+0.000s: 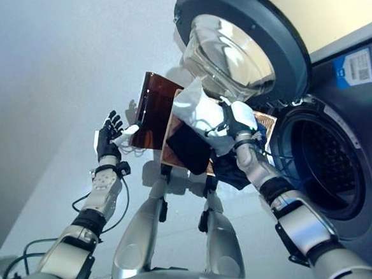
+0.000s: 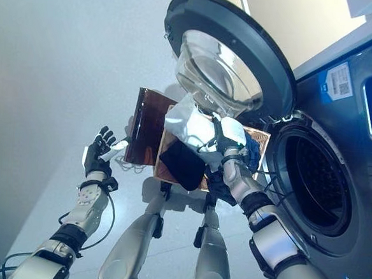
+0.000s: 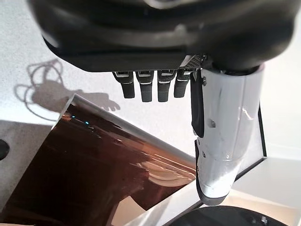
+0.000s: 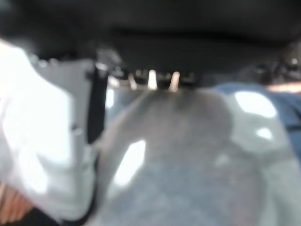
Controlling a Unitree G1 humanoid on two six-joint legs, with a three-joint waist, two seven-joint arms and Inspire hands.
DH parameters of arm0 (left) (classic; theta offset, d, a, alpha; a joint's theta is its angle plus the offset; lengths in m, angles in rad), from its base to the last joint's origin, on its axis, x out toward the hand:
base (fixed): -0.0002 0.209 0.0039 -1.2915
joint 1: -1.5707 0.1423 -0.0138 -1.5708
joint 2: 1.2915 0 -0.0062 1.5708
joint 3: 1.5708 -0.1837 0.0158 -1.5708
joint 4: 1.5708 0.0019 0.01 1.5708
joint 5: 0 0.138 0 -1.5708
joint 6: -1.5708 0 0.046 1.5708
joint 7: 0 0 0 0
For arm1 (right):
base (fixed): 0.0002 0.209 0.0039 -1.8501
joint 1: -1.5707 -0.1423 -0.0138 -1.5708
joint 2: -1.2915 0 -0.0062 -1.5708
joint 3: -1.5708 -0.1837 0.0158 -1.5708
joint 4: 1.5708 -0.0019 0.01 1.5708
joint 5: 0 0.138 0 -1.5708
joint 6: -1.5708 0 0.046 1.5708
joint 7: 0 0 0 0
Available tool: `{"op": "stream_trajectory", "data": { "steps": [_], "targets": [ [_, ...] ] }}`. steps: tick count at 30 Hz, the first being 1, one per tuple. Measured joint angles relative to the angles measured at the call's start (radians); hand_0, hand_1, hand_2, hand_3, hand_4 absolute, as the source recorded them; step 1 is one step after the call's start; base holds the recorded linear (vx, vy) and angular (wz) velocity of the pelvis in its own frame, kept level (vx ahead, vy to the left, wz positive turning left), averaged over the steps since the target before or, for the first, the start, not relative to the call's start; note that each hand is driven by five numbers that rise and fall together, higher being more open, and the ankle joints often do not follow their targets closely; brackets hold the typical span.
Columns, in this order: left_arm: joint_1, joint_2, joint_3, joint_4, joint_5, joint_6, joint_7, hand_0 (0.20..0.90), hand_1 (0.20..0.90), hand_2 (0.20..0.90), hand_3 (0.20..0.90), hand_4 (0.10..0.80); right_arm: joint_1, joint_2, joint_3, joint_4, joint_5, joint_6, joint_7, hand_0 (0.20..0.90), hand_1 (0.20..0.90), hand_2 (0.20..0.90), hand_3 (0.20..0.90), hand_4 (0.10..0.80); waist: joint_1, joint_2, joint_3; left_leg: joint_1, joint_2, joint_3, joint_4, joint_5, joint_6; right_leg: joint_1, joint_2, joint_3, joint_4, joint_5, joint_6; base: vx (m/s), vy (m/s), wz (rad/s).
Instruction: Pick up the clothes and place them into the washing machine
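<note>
Pale grey floor (image 1: 60, 105), smooth and faintly glossy, fills the room before one dark grey washing machine (image 1: 365, 139) that stands at the right. Its round door (image 1: 244, 41) hangs swung wide, a thick dark ring around a bulging clear glass bowl, and beside it the drum opening (image 1: 319, 158) shows as a dark circle with a perforated metal wall inside. One label sits on the machine's front panel. One glossy, reddish-brown panel lies on the floor near the door, beside a wicker basket of clothes. The right hand (image 1: 238, 124) is raised just in front of the drum opening, near the door's lower edge, with its fingers spread over a bundle of clothes (image 1: 197, 111): a crumpled white piece on top, a black piece (image 1: 188, 147) hanging below it, and blue cloth (image 1: 261, 129) bunched at the wrist side. In the right wrist view soft white and blue cloth shows against the hand. The clothes are all outside the drum. The left hand (image 1: 110, 134) is held up well apart from the machine, fingers straight and spread, holding nothing, with the brown panel past its fingertips.
</note>
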Motion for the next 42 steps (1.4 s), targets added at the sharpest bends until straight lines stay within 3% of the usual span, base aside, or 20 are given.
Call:
{"op": "stream_trajectory", "data": {
  "steps": [20,33,34,35,36,37,41,42],
  "targets": [
    [-0.049,0.017,-0.028,-0.085,-0.009,-0.025,0.023,0.9,0.9,0.9,0.9,0.8,-0.211,0.006,0.046,0.107,-0.011,-0.04,-0.069,0.9,0.9,0.9,0.9,0.8,-0.016,0.003,-0.001,-0.186,0.017,-0.006,-0.006,0.06,-0.081,-0.224,0.005,0.002,0.051,0.05,-0.01,0.002,0.001,0.01],
    [-0.093,0.019,-0.028,-0.106,-0.009,-0.047,0.047,0.9,0.9,0.9,0.9,0.8,-0.286,-0.005,0.053,0.106,-0.026,-0.041,-0.089,0.9,0.9,0.9,0.9,0.8,-0.005,0.028,-0.018,-0.288,0.022,-0.018,-0.006,0.055,-0.08,-0.381,0.009,0.023,0.15,0.049,-0.011,0.0,0.001,0.0],
    [-0.105,0.017,-0.028,-0.11,-0.009,-0.047,0.048,0.9,0.9,0.9,0.9,0.8,-0.293,-0.009,0.052,0.106,-0.027,-0.041,-0.091,0.546,0.546,0.546,0.546,0.547,-0.003,0.031,-0.02,-0.3,0.027,-0.02,-0.005,0.041,-0.099,-0.391,0.014,0.023,0.149,0.048,-0.012,0.0,0.0,0.0],
    [-0.111,0.015,-0.029,-0.11,-0.009,-0.046,0.048,0.9,0.9,0.9,0.9,0.8,-0.294,-0.008,0.052,0.106,-0.027,-0.041,-0.092,0.469,0.469,0.469,0.469,0.492,-0.002,0.031,-0.02,-0.305,0.027,-0.02,-0.005,0.028,-0.117,-0.395,0.013,0.023,0.148,0.045,-0.016,0.01,0.001,-0.03],
    [-0.124,0.013,-0.03,-0.11,-0.009,-0.045,0.049,0.9,0.9,0.9,0.9,0.8,-0.298,-0.016,0.052,0.106,-0.028,-0.041,-0.094,0.269,0.269,0.269,0.269,0.349,-0.002,0.032,-0.021,-0.316,0.026,-0.017,0.001,0.0,-0.155,-0.398,0.009,0.021,0.139,0.045,-0.018,0.0,0.0,0.0],
    [-0.125,0.008,-0.029,-0.11,-0.008,-0.045,0.05,0.9,0.9,0.9,0.9,0.8,-0.299,-0.017,0.056,0.099,-0.033,-0.037,-0.094,0.2,0.2,0.2,0.2,0.3,-0.001,0.031,-0.021,-0.32,0.027,-0.015,0.004,-0.004,-0.16,-0.397,0.011,0.02,0.13,0.053,-0.028,0.0,0.0,0.0],
    [-0.123,0.0,-0.035,-0.11,-0.009,-0.043,0.052,0.9,0.9,0.9,0.9,0.8,-0.322,-0.022,0.058,0.121,-0.064,-0.031,-0.086,0.2,0.2,0.2,0.2,0.3,0.003,0.04,-0.026,-0.321,0.03,-0.018,-0.001,-0.006,-0.162,-0.402,0.016,0.021,0.129,0.053,-0.028,0.0,0.0,0.0],
    [-0.124,-0.011,-0.037,-0.11,-0.008,-0.043,0.051,0.9,0.9,0.9,0.9,0.8,-0.323,-0.021,0.045,0.122,-0.048,-0.034,-0.091,0.2,0.2,0.2,0.2,0.3,0.002,0.042,-0.028,-0.328,0.028,-0.018,0.001,-0.034,-0.199,-0.402,0.012,0.022,0.119,0.053,-0.028,0.0,0.0,0.0]
  ]
}}
